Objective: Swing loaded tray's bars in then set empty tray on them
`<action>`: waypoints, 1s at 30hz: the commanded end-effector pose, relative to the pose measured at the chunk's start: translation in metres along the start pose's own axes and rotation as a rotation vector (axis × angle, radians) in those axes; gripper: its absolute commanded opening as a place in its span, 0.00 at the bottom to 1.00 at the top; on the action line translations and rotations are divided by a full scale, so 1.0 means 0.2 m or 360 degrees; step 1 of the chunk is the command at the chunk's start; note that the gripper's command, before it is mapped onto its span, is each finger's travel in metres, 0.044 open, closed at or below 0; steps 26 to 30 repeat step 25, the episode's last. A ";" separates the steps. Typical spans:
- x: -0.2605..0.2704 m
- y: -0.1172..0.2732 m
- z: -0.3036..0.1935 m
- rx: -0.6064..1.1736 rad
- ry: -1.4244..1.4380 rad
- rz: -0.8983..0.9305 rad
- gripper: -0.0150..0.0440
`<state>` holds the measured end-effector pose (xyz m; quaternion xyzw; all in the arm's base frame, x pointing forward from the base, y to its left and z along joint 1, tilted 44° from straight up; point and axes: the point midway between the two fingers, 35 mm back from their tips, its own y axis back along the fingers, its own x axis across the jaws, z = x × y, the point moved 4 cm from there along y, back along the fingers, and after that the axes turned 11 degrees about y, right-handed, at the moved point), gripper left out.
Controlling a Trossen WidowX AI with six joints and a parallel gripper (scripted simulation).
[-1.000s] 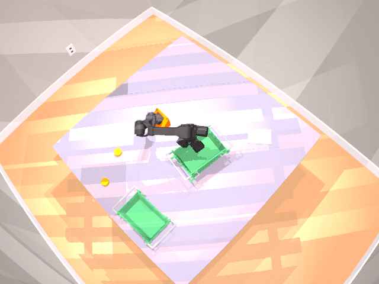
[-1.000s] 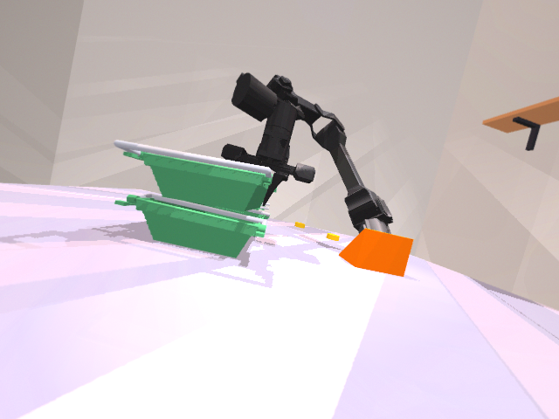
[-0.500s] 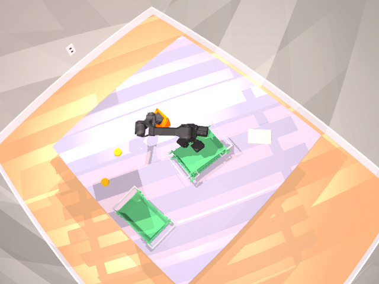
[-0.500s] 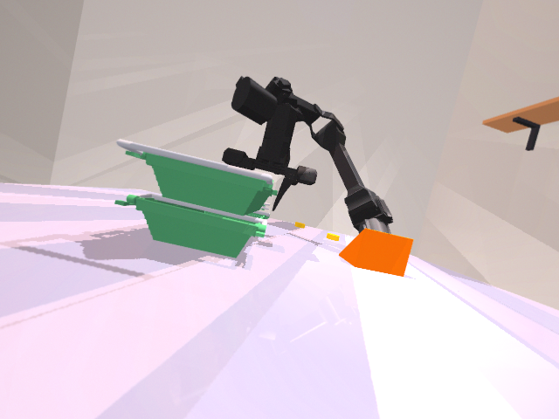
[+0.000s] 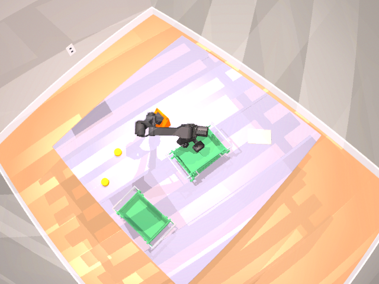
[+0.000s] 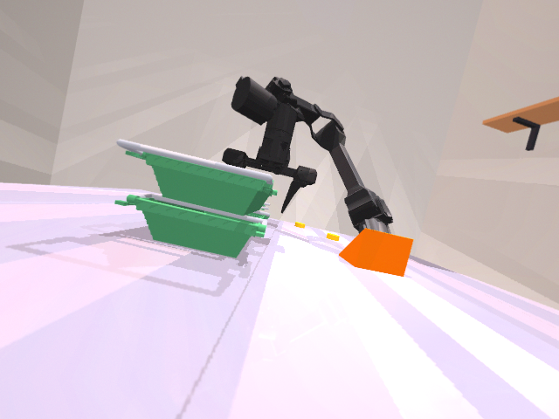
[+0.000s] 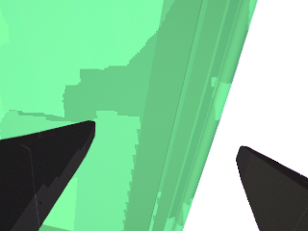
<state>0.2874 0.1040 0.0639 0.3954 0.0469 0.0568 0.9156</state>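
Note:
Two green trays stand stacked. The upper tray (image 5: 203,155) (image 6: 203,184) (image 7: 38,38) looks empty and level, parallel to the lower tray (image 6: 194,234). Its white wire bar (image 6: 194,160) lies along its rim in the exterior view. A lower white bar (image 6: 238,218) shows between the trays, with the upper tray above it; the other lower bar and the load are hidden. My gripper (image 5: 190,145) (image 7: 166,141) is open astride one long wall of the upper tray, one finger over its inside and one outside. Both fingers are apart from the wall in the wrist view.
Another green tray (image 5: 143,216) stands apart at the lower left of the top view, its bars out over its ends. Two yellow discs (image 5: 118,151) (image 5: 105,181) lie left of the stack. An orange block (image 5: 164,121) (image 6: 383,252) is beside the arm's base.

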 end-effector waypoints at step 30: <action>-0.03 0.55 0.01 0.0039 0.0175 0.0119 1.00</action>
